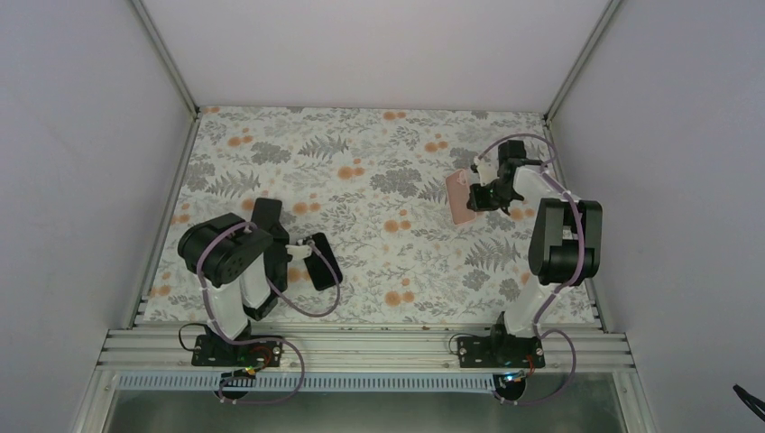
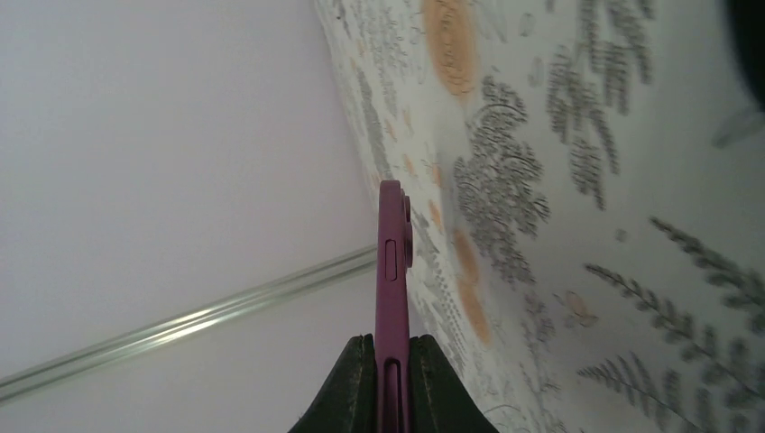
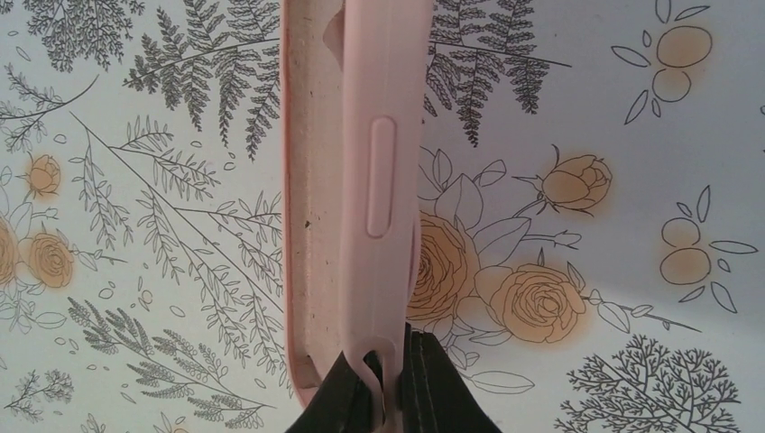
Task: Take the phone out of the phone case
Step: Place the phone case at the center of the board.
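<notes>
Purple along its thin edge and dark on its upper face, the phone [image 2: 391, 262] is at the near left of the table, just beyond the left arm's wrist, and sits bare with no cover around it. The left gripper [image 2: 393, 350] has its two dark fingers [image 2: 354, 388] closed tight on the phone's near end, one pressed to each flat face, so that the phone stands out edge-on from the jaws above the flowered table cover [image 1: 379, 180]. Whether the phone's lower side touches the cover cannot be told. Well apart from it, at the far right of the table, is the pink case [image 3: 347, 180]. The right gripper [image 3: 383, 361] has its jaws nearly closed on the case's right long side, pinching it. From the wrist view the case is seen from the side, with a raised button strip on its wall and its hollow inside facing left.
</notes>
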